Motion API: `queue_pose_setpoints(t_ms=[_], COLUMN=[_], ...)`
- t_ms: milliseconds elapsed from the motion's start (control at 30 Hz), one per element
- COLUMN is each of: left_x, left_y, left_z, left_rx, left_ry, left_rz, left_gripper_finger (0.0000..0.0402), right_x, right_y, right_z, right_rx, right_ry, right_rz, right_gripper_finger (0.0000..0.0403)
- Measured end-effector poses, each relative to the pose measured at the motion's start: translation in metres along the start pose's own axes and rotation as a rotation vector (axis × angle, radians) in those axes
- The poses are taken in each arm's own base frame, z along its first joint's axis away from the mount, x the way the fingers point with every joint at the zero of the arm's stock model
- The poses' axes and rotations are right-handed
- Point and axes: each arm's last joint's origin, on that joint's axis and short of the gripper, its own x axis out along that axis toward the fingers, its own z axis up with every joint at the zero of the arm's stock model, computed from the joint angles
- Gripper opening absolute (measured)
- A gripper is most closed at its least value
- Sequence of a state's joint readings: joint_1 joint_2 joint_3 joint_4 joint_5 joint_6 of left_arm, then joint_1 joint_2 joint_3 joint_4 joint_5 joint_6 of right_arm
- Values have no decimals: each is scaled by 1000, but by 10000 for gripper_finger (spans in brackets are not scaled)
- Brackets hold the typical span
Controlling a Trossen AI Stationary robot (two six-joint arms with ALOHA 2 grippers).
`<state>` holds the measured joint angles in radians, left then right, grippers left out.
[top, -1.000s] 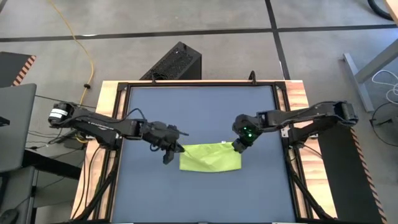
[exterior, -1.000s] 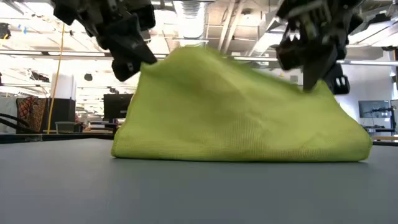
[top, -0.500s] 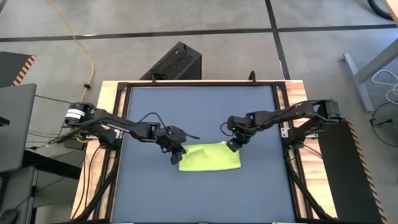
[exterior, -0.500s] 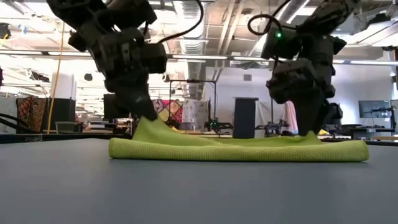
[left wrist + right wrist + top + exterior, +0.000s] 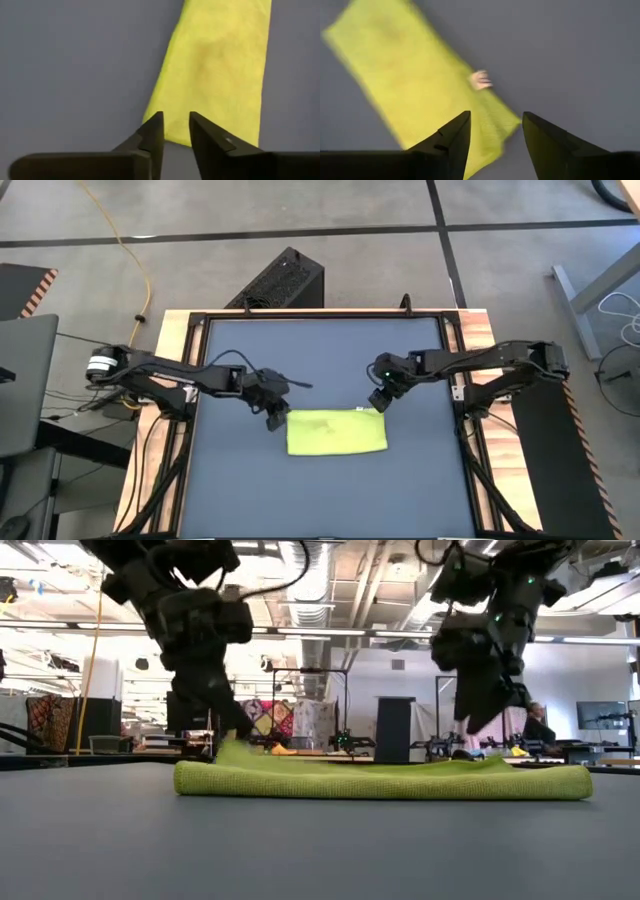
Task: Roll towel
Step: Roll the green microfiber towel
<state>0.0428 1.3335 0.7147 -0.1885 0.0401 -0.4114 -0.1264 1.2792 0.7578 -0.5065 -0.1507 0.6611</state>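
left gripper (image 5: 276,417): at the far-left corner of the towel, tips low over that corner; in the left wrist view (image 5: 175,131) the two dark fingers (image 5: 153,134) stand a narrow gap apart with cloth showing in the gap, nothing pinched between them, so it reads as released
right gripper (image 5: 378,402): just past the towel's far-right corner, raised clear of it in the low view (image 5: 478,725); in the right wrist view (image 5: 495,134) the fingers (image 5: 452,137) are spread wide with only cloth edge and table seen between them, so it is let go and holds nothing
left arm (image 5: 170,375): reaches in from the table's left edge, stretched low across the surface toward the cloth
right arm (image 5: 480,362): reaches in from the right edge, a green light lit near its wrist
towel (image 5: 336,431): lime cloth lying flat as a folded strip, long side running left to right, a little front of the table's middle; in the low view (image 5: 380,781) it is a thin layered band with a small peak at its left end under the left gripper
small pale tag (image 5: 480,80): sits on the cloth near one long edge, seen in the right wrist view and as a speck in the high view
table (image 5: 320,350): dark blue-grey top in a black frame with wooden side rails
room: grey floor, a yellow cable (image 5: 128,250) and a black box (image 5: 282,280) beyond the far edge
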Motion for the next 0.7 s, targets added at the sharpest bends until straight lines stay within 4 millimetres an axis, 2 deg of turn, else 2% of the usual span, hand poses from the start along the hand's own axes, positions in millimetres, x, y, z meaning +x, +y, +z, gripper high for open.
queue_pose_setpoints(t_ms=[133, 267, 367, 467, 600, 700], left_x=[-18, -21, -7, 16, 51, 68], left_y=[1, -4, -19, -27, -27, -26], left_z=[6, 9, 10, 1, -17, -26], left_rx=[-3, 11, 68, 113, 60, 1], left_ry=[-67, -113, -124, -58, 81, 171], left_rz=[24, -18, -149, -207, -246, -313], left_gripper_finger=[114, 125, 122, 112, 89, 65], right_x=[3, 22, 39, 56, 73, 81], right_y=[17, 31, 35, 31, 19, 11], right_z=[-2, -5, -7, -8, -6, -5], right_rx=[-132, -248, -274, -267, -247, -228], right_ry=[-28, -20, 0, 41, 68, 97], right_rz=[105, 166, 165, 122, 35, -1], right_gripper_finger=[199, 192, 180, 157, 113, 77])
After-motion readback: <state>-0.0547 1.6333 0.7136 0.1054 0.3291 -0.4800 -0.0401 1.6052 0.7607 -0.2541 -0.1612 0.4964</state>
